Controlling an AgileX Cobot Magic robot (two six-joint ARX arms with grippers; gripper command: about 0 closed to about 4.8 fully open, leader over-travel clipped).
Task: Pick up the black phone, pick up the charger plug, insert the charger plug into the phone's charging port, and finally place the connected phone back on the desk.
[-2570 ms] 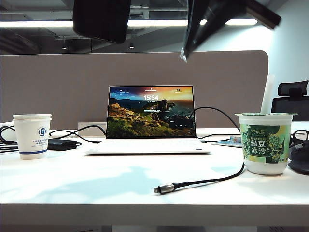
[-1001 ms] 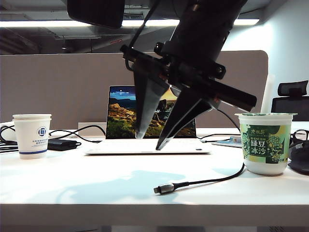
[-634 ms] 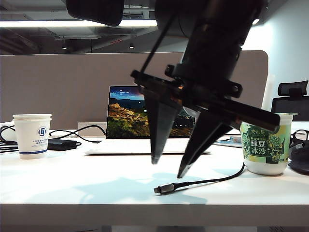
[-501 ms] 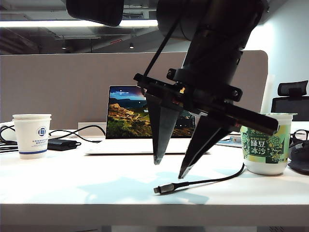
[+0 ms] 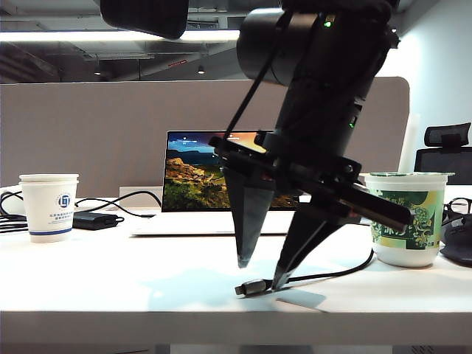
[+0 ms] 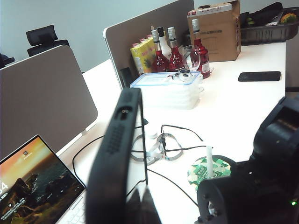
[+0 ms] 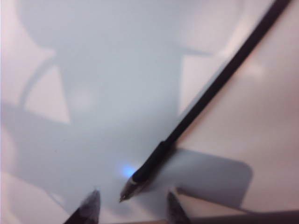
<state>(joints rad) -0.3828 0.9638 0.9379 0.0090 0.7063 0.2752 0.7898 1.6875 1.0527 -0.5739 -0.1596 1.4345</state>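
The black phone stands edge-on in my left gripper, which is shut on it high above the desk. The phone's short edge faces the camera and shows the charging port. In the exterior view only the phone's lower end shows, at the top. The charger plug lies on the desk near the front edge, silver tip to the left. My right gripper is open and low over it, one fingertip on each side. In the right wrist view the plug lies between the fingertips of that gripper.
An open laptop stands behind the right gripper. A white paper cup and a black power brick sit at the left. A green-labelled cup stands right, beside the plug's cable.
My right gripper has come down from above the laptop to the desk, and its fingertips now stand on either side of the plug. The phone and the left gripper have moved slightly up and to the side.
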